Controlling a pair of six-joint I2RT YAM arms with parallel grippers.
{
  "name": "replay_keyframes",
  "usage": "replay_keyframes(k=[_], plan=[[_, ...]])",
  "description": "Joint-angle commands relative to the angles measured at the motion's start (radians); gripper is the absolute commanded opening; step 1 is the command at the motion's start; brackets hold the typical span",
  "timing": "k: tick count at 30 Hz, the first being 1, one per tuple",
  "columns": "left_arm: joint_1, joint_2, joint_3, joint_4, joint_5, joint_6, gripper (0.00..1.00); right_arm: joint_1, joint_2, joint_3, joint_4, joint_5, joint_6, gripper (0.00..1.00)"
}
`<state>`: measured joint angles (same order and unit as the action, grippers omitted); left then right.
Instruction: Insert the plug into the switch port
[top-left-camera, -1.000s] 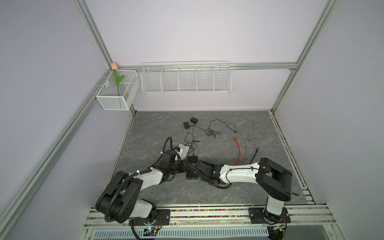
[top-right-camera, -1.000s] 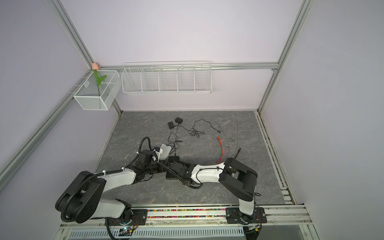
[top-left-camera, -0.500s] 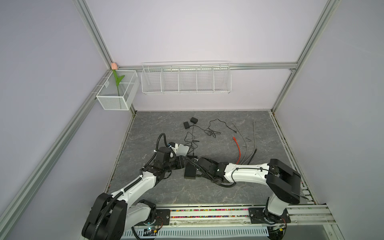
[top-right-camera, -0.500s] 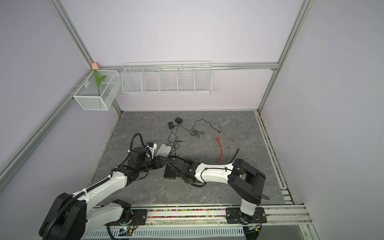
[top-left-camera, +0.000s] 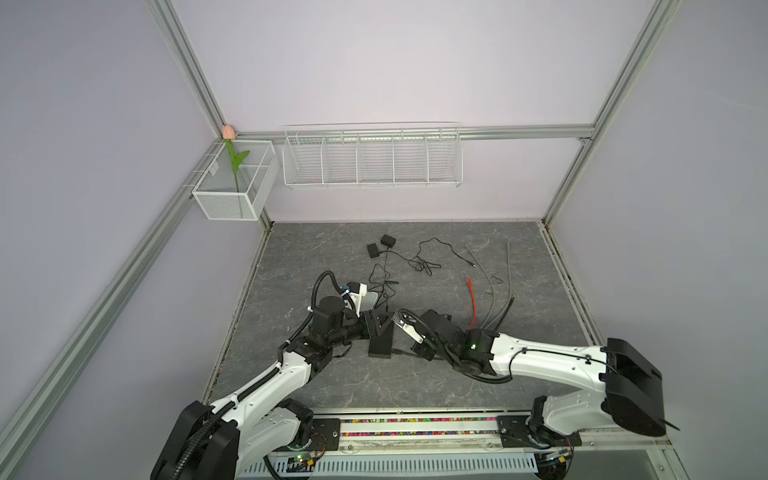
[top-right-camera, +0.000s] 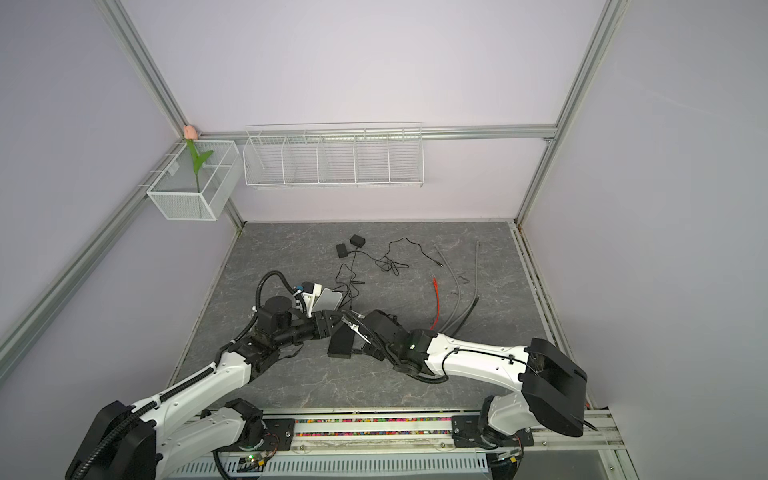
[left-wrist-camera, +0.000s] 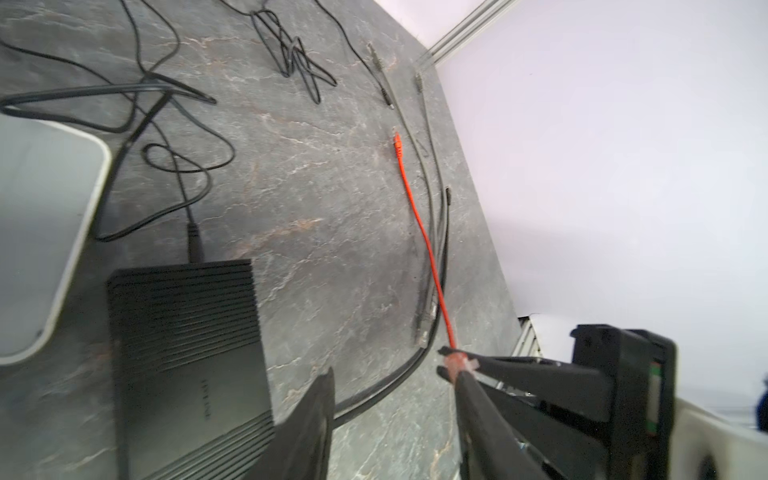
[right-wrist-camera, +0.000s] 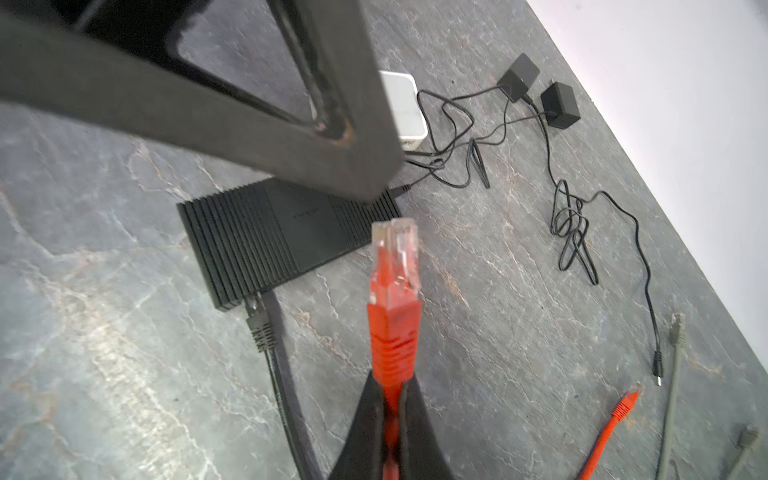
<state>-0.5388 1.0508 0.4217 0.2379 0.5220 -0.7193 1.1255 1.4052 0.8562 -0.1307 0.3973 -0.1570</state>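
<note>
I have the right gripper (right-wrist-camera: 390, 388) pinched tight on the red plug (right-wrist-camera: 394, 266), which juts past its tips near the switch (right-wrist-camera: 270, 241). My left gripper (left-wrist-camera: 395, 374) gapes half-open, empty.

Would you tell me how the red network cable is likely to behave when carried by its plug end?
Probably floppy: the red network cable trails slackly over the grey table behind the right gripper. Its clear plug and ribbed boot look stiff, so the tip should hold its aim. It seems light, so its free end may drag along.
</note>
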Motion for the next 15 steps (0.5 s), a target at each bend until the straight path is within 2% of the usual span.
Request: replay_keyframes(k=[1,11,15], plan=[[-0.012,0.012,-0.027,0.150,0.060,-0.068,0.47,-0.004,-0.030,-0.014,0.013,-0.077,0.019,0.06],[-0.038,0.023,-0.031,0.161,0.067,-0.080,0.42,-0.004,-0.031,0.002,0.007,-0.082,0.020,0.06],[-0.041,0.023,-0.032,0.153,0.059,-0.080,0.37,-0.005,-0.026,0.008,0.007,-0.069,0.019,0.07]])
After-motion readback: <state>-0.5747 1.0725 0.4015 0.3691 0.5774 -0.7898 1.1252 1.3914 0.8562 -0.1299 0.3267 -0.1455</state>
